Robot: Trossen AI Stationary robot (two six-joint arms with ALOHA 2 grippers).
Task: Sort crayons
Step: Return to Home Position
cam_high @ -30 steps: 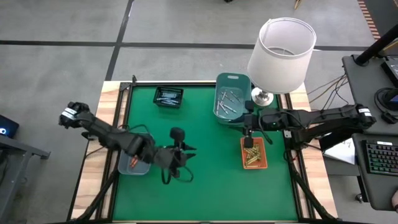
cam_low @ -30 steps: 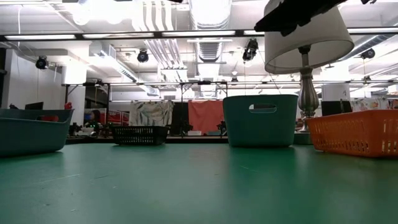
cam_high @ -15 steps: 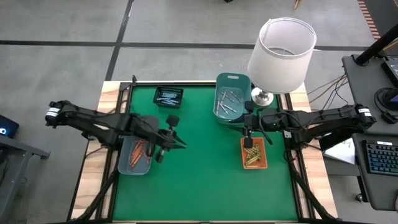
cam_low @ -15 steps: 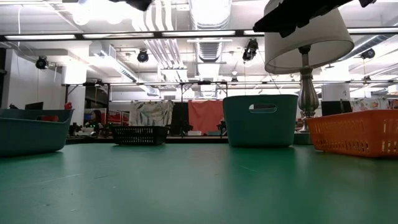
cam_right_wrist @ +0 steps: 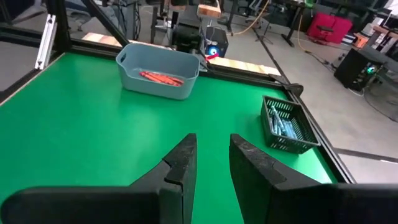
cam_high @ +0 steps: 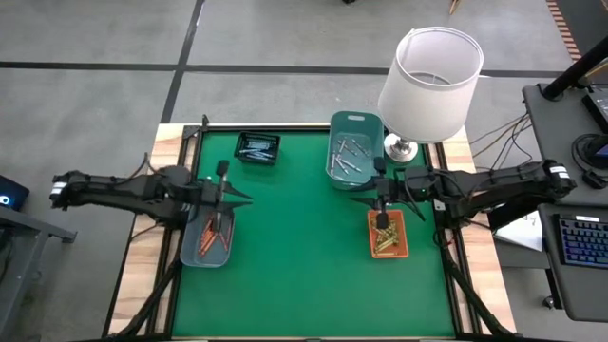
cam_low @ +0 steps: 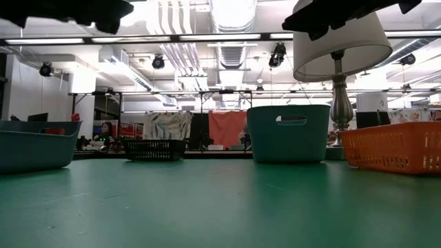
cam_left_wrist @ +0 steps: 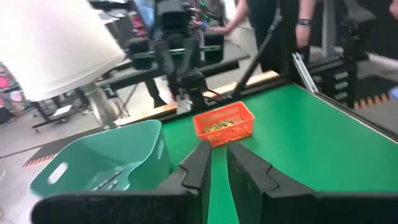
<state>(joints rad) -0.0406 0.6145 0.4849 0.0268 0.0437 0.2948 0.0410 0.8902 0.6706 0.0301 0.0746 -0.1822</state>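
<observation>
As seen from overhead: green table; white lamp at 2 o'clock; left gripper at 10, right gripper at 2, both raised, narrowly parted, empty; white crayons binned at 1, yellowish crayons at 3, orange-red crayons at 9, blue-grey crayons at 11.

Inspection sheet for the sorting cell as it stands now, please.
Surface: green mat, no loose crayons seen.
Job's things: crayons in blue bin, black bin, green bin, orange bin.
Clutter: lamp at the far right corner.
Grippers: left gripper raised by the blue bin, right gripper raised between green and orange bins; both slightly open, empty.
Cables: wires off the table's right side.
Surroundings: people beyond the table.
</observation>
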